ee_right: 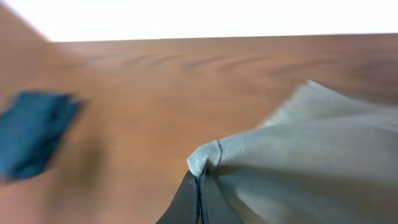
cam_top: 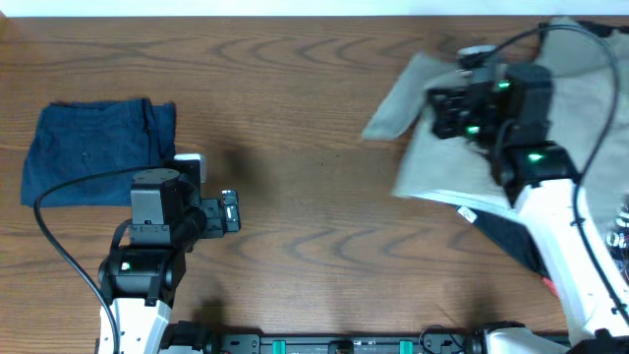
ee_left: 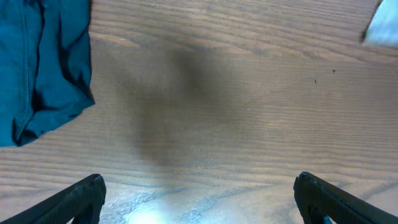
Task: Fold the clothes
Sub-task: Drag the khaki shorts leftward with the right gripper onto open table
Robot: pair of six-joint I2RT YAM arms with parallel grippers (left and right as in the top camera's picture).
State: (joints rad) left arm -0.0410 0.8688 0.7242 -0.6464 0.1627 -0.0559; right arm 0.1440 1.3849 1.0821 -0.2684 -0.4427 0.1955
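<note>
Soft overhead light, one wrist view blurred.
Right wrist view blown white at 12 o'clock; left wrist table (ee_left: 155, 214) glare at 6 o'clock.

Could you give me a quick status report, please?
Left gripper open, empty. Right gripper shut on light khaki cotton shorts, bunched at right. Folded navy shorts far left, not obstructing.

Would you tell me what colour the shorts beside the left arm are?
Dark blue; the shorts show best in the overhead view.
</note>
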